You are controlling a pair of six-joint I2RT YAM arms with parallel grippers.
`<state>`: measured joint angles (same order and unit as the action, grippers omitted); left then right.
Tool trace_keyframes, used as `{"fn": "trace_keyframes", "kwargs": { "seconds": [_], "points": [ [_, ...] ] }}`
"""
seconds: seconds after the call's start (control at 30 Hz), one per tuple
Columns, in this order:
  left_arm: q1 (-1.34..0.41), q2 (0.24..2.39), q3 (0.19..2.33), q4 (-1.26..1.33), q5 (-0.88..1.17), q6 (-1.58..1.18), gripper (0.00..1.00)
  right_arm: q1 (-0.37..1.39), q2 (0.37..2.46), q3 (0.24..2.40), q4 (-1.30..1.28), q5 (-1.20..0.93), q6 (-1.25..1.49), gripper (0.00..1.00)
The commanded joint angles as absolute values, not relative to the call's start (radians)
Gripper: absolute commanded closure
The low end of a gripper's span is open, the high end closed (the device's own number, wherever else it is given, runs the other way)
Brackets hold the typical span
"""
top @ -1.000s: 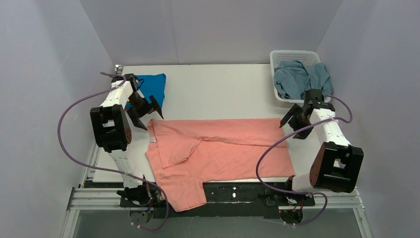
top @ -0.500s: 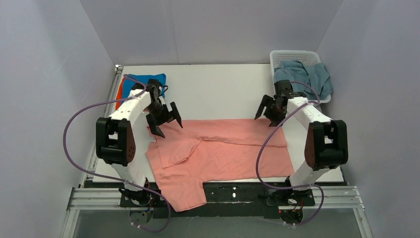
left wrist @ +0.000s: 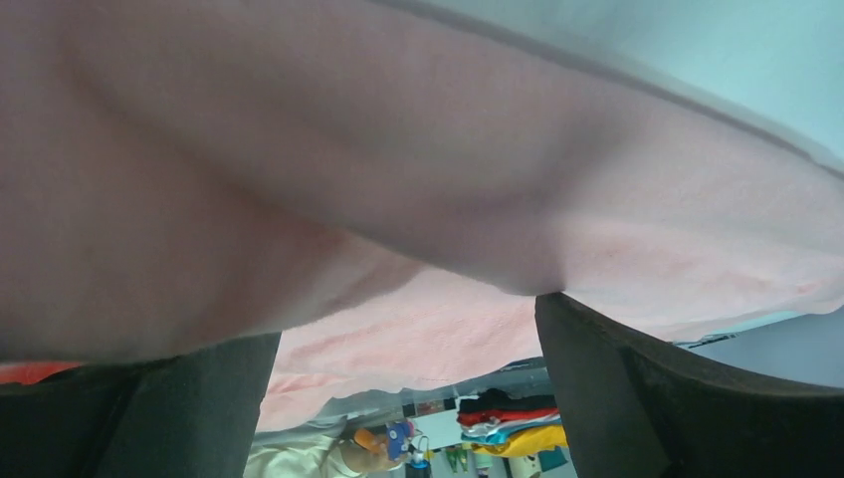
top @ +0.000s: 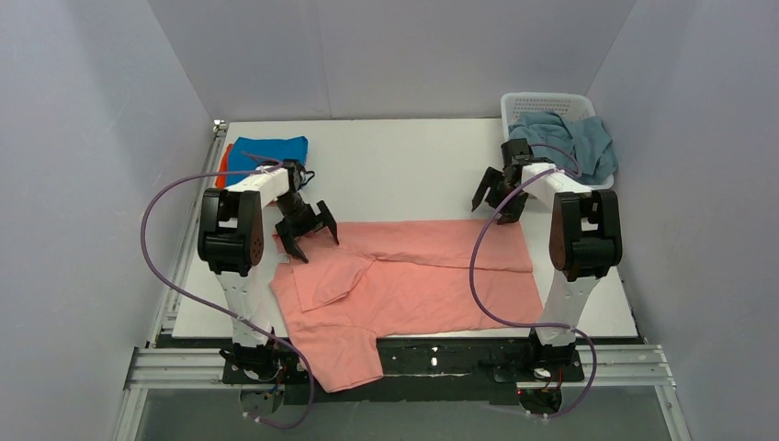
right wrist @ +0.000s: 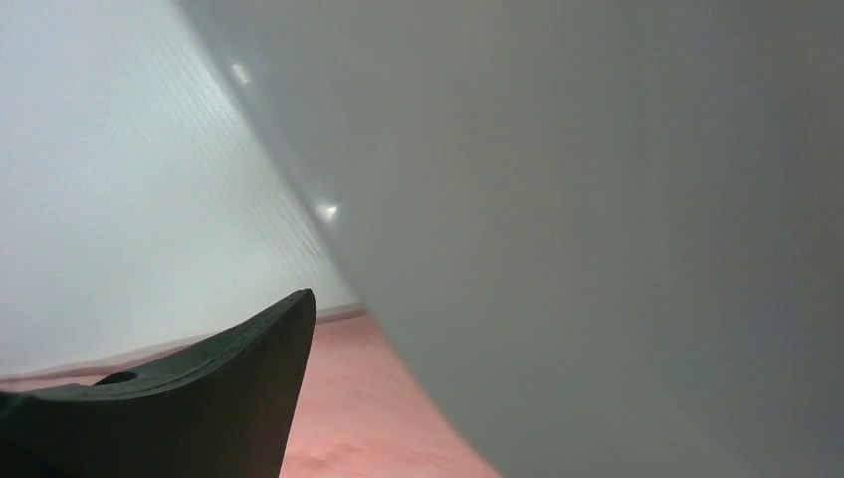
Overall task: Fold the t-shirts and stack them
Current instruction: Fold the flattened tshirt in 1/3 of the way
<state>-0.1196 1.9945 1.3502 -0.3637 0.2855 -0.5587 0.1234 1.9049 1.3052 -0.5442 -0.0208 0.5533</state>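
Note:
A salmon-pink t-shirt (top: 413, 276) lies spread flat across the table, one sleeve hanging over the near edge. My left gripper (top: 306, 235) stands open, low over the shirt's far left corner. In the left wrist view pink cloth (left wrist: 398, 179) fills the frame close above both dark fingers (left wrist: 677, 398), with nothing pinched between them. My right gripper (top: 491, 198) is open at the shirt's far right corner, just beyond its far edge. The right wrist view shows one dark finger (right wrist: 189, 398) over pink cloth (right wrist: 348, 428); a grey blur hides the rest.
A folded bright blue t-shirt (top: 268, 152) lies on an orange one (top: 221, 163) at the far left corner. A white perforated basket (top: 549, 99) at the far right holds a crumpled grey-blue t-shirt (top: 560, 142). Purple cables loop off both arms.
Both arms have swung inward from the table's sides to the pink shirt's far corners. The left gripper's jaws have spread wider and dropped close to the cloth.

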Motion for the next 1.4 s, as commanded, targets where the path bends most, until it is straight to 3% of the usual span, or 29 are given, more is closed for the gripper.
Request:
{"fn": "trace_keyframes", "kwargs": {
  "seconds": [0.0, 0.27, 0.53, 0.7, 1.0, 1.2, 1.37],
  "points": [
    [-0.09, 2.057, 1.401, -0.449, 0.275, -0.562, 0.02, 0.109, 1.959, 1.385, -0.56, 0.028, 0.542, 0.16],
    [-0.082, 2.103, 1.473, -0.461, 0.273, -0.543, 0.0, 0.11, 1.963, 1.389, -0.525, 0.038, 0.45, 0.19],
    [-0.081, 2.059, 1.518, -0.492, 0.26, -0.513, 0.0, 0.13, 1.829, 1.326, -0.438, -0.006, 0.256, 0.18],
    [-0.092, 1.935, 1.494, -0.521, 0.265, -0.528, 0.01, 0.135, 1.706, 1.29, -0.473, 0.031, 0.289, 0.17],
    [-0.227, 1.608, 1.257, -0.583, 0.165, -0.565, 0.0, 0.14, 1.448, 1.045, -0.473, -0.042, 0.383, 0.16],
    [-0.256, 1.623, 1.212, -0.517, 0.183, -0.564, 0.0, 0.14, 1.522, 1.014, -0.423, -0.094, 0.368, 0.16],
    [-0.256, 1.664, 1.205, -0.477, 0.18, -0.56, 0.0, 0.091, 1.678, 1.148, -0.443, -0.131, 0.349, 0.16]
  ]
}}
